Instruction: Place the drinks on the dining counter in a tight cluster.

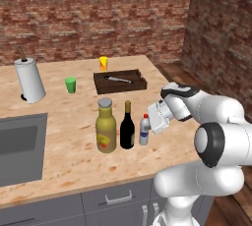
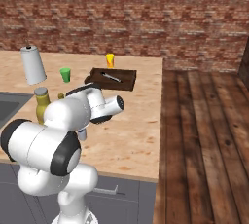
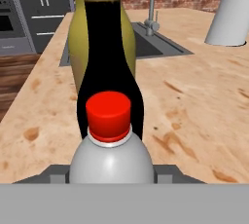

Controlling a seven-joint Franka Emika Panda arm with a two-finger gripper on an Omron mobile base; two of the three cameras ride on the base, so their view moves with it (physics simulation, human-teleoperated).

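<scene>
On the dining counter, the pincer grips the small red-capped bottle, standing just beside the wine bottle and olive bottle, apparently to tighten the cluster.

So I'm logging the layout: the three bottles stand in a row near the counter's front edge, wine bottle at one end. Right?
Not quite. In the left base view the wine bottle stands in the middle, between the yellow-olive bottle and the small red-capped bottle.
</scene>
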